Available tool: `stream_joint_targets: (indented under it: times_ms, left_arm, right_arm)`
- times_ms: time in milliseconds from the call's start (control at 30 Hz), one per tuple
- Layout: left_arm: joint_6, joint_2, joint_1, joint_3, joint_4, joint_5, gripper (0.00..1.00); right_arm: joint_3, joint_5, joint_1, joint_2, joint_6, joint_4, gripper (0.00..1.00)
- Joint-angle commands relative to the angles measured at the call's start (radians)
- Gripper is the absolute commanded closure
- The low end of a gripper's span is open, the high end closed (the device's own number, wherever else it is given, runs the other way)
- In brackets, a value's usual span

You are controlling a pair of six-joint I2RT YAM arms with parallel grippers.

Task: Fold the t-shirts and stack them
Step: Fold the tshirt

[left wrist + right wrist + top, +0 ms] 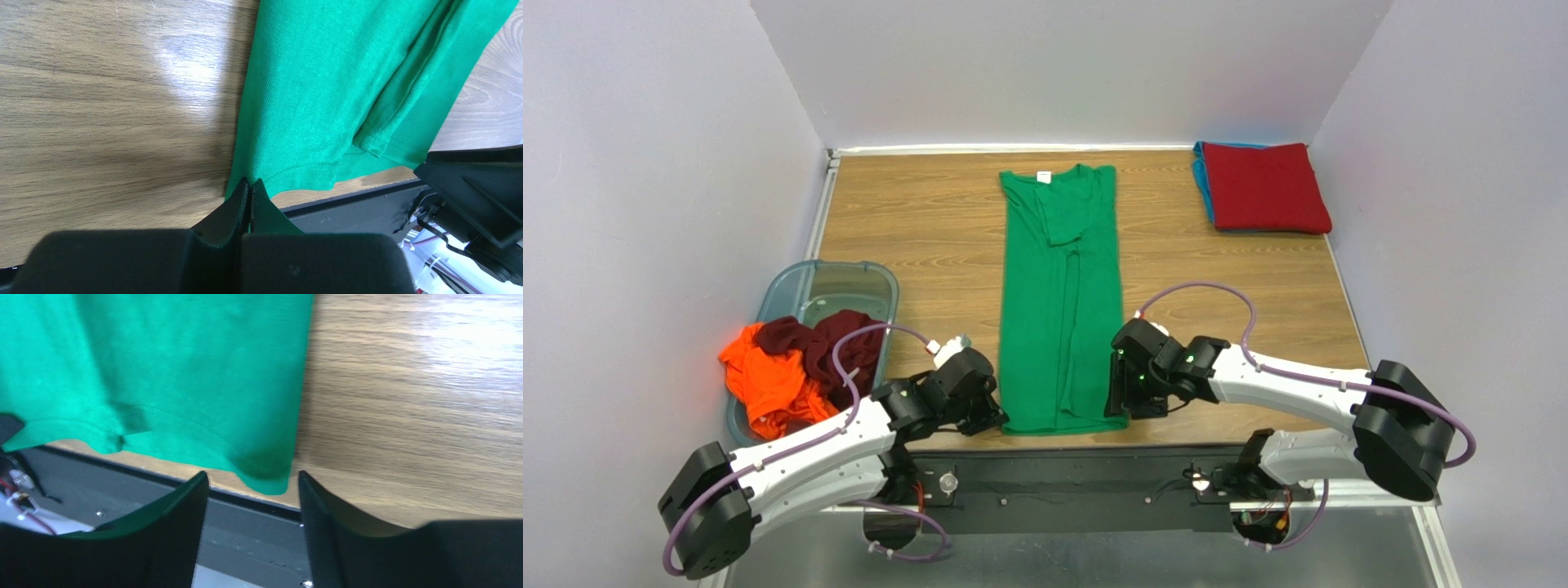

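Observation:
A bright green t-shirt (1059, 306), folded into a long narrow strip, lies in the middle of the wooden table, neck and white tag at the far end. My left gripper (995, 417) is at its near left hem corner; in the left wrist view the jaws (250, 182) are shut with the green cloth (319, 92) at their tips. My right gripper (1120, 398) is at the near right hem corner; in the right wrist view it (251, 476) is open, the shirt corner (267, 471) just beyond the gap. A folded red shirt (1265, 184) lies on a teal-blue one (1201, 184) at the far right.
A translucent bluish tub (830, 284) stands at the left, with an orange shirt (768, 380) and a dark maroon shirt (824, 343) spilling out of it. The black base plate (1075, 472) runs along the table's near edge. White walls close in three sides.

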Motion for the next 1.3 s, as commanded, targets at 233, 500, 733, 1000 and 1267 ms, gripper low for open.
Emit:
stream_joint_targets:
  times_ms: [233,500,733,1000,1267]
  left_arm:
    - [-0.009,-0.028,-0.001,-0.010,-0.016,0.026,1.00]
    - [0.003,-0.037,-0.001,0.001,-0.019,0.021,1.00]
    - [-0.007,-0.101,-0.003,0.048,-0.026,-0.069,1.00]
    - [0.103,-0.065,0.029,0.159,0.097,-0.192,1.00]
    - [0.351,0.188,0.209,0.300,0.215,-0.125,1.00]
  right_arm:
    - [-0.053,0.071,0.012,0.051,0.052,-0.022,0.49]
    - [-0.052,-0.006,0.012,0.064,0.023,0.045,0.88]
    - [0.033,0.069,0.011,0.017,-0.033,0.036,0.99]
    - [0.169,0.220,-0.004,0.038,-0.129,0.007,0.99]
    - [0.307,0.306,-0.070,0.115,-0.220,0.007,0.99]
